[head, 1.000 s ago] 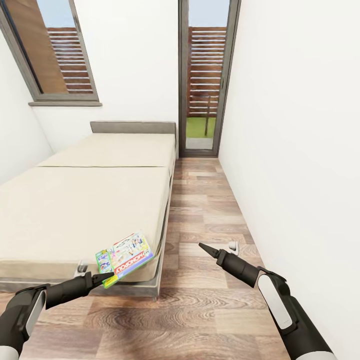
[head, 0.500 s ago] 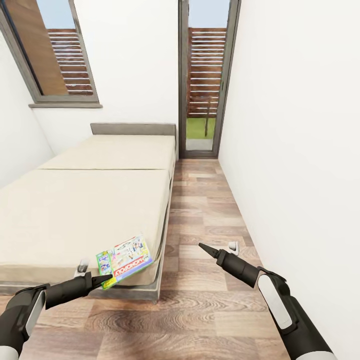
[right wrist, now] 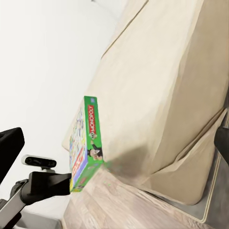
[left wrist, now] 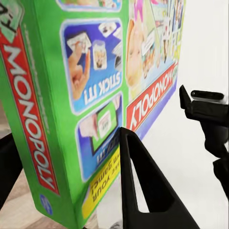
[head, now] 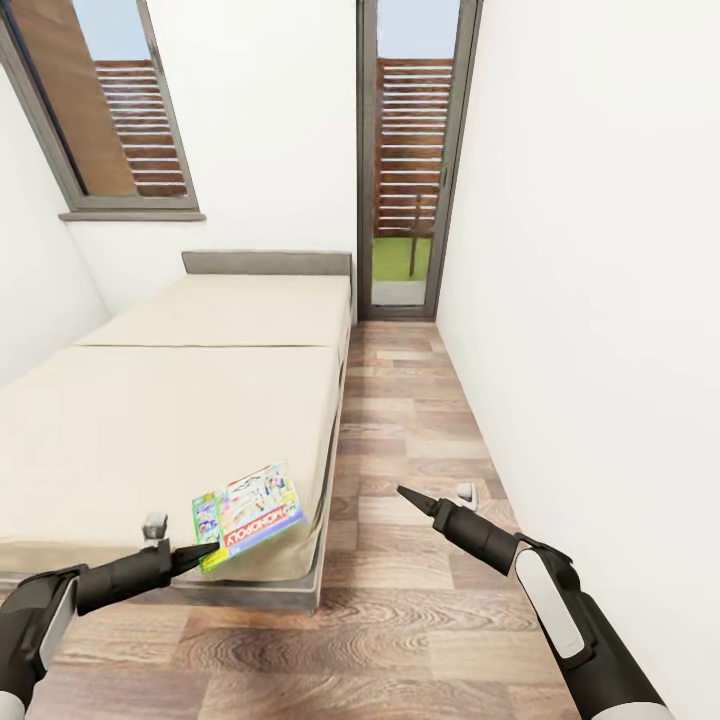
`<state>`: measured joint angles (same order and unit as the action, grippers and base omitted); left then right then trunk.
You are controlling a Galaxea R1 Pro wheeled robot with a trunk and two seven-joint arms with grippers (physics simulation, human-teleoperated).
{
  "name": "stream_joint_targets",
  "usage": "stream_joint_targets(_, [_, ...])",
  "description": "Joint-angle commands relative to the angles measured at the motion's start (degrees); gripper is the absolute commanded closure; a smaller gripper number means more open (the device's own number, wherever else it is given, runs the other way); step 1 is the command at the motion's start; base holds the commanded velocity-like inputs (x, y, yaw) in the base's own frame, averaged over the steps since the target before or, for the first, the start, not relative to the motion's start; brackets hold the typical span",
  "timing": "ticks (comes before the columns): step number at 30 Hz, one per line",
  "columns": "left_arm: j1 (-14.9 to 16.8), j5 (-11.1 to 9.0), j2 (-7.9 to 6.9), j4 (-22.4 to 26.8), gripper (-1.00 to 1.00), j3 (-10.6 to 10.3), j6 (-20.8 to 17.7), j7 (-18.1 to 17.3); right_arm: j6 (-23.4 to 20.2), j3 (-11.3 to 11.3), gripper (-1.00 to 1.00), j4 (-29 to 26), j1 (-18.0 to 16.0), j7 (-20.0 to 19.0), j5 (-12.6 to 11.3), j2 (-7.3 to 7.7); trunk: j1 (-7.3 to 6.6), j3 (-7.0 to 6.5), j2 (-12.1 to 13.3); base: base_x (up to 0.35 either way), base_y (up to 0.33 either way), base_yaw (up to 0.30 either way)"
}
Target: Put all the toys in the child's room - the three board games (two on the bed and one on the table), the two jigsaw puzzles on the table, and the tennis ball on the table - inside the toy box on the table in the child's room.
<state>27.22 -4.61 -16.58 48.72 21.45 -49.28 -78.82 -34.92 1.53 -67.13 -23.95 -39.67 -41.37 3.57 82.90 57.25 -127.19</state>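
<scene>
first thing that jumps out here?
The bright green Monopoly box at the near corner of the beige bed, pinched by the left hand. The right hand hangs over the wood floor, holding nothing. A tall glass door closes the narrow room's far end.

The left gripper (head: 203, 553) is closed on the corner of the Monopoly box (head: 250, 513), the arm low and stretched forward. The right gripper (head: 409, 496) points forward, holding nothing.
</scene>
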Motion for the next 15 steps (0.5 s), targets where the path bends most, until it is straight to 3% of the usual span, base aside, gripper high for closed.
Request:
stream_joint_targets(1, [0.0,0.1,-0.68,0.0,1.00,0.0,-0.8,-1.5,-0.4,0.0,-1.00,0.0,0.0,0.1,-0.5,0.04,-0.01,0.05,0.0,0.000,0.000,0.000])
stream_joint_targets(10, [0.0,0.2,-7.22,0.1,1.00,0.0,-2.0,-11.2,-0.2,0.1,-1.00,0.0,0.0,0.1,-0.3,0.01,-1.55,-1.21,2.8,0.000,0.000,0.000])
stream_joint_targets(15, [0.0,0.1,-11.23,0.1,1.00,0.0,-3.5,-11.2,-0.2,0.4,-1.00,-0.1,0.0,0.5,0.2,-0.05,-2.65,-2.11,4.8,0.000,0.000,0.000])
